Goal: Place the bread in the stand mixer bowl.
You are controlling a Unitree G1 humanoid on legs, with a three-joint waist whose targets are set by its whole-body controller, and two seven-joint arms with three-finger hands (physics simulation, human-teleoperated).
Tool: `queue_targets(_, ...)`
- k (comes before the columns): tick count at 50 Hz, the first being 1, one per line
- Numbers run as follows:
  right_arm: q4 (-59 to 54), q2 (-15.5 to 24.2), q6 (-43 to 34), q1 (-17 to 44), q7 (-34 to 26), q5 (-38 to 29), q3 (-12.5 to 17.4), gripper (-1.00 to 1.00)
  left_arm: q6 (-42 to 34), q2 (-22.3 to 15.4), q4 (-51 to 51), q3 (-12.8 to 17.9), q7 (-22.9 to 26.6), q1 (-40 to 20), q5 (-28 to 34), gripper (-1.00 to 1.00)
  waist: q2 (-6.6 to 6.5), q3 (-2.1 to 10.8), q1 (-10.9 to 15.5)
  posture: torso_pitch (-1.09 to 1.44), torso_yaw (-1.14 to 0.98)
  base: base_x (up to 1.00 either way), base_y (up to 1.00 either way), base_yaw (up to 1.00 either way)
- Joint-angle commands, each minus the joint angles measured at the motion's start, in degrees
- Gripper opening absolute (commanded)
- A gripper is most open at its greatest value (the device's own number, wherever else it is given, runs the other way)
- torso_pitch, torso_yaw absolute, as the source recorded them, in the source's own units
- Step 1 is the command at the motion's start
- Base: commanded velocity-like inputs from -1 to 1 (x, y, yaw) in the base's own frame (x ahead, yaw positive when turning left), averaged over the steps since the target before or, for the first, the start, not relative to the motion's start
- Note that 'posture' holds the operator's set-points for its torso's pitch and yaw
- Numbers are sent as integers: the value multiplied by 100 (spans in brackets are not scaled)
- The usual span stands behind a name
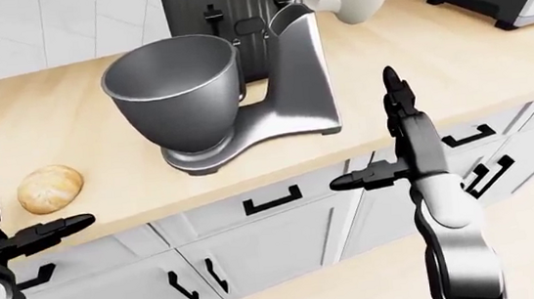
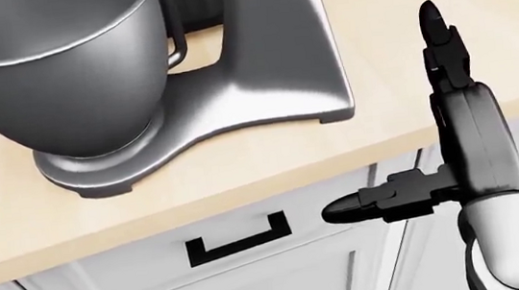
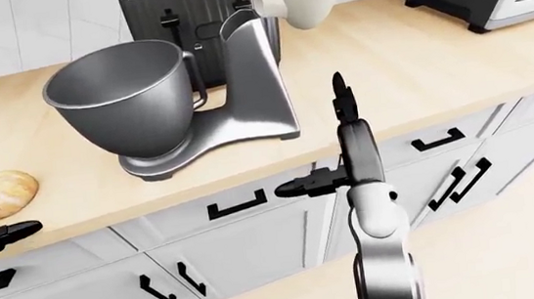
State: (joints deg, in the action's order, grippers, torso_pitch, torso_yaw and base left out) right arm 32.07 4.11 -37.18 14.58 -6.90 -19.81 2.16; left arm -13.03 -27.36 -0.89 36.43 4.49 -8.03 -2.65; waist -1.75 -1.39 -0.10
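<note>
Resting on the wooden counter at the left-eye view's left, the bread roll lies well apart from the stand mixer bowl, which sits empty on its silver mixer base. The left hand hovers just below the roll with fingers spread, touching nothing. The right hand stands upright at the counter edge, fingers extended, thumb out, holding nothing.
</note>
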Motion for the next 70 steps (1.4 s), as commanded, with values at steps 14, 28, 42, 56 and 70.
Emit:
queue_targets(14, 219, 5, 180, 147, 0, -44, -7, 100, 852, -437, 725, 22, -182, -181, 264, 100, -61, 88, -14, 0, 0, 0, 0, 0)
queue_targets(28, 196, -5, 205, 163, -2, -45, -16, 100, 1333, -664, 1751, -223, -287, -385, 435, 100, -134, 100, -18, 0, 0, 0, 0, 0)
queue_targets(42, 194, -4, 215, 149, 12, -17, 3, 100, 1339, -875, 2303, -734, -385, -1006, 336, 100, -178, 99, -4, 0, 0, 0, 0, 0)
queue_targets(56, 179, -5, 217, 151, 35, -20, -8, 100, 752, -587, 1669, -1034, -187, -1253, 346, 100, -109, 126, 9, 0, 0, 0, 0, 0)
queue_targets(70, 183, -16, 237, 181, 29, -28, -42, 100, 1029, -670, 2434, -1102, -265, -1368, 379, 100, -115, 169, 26, 0, 0, 0, 0, 0)
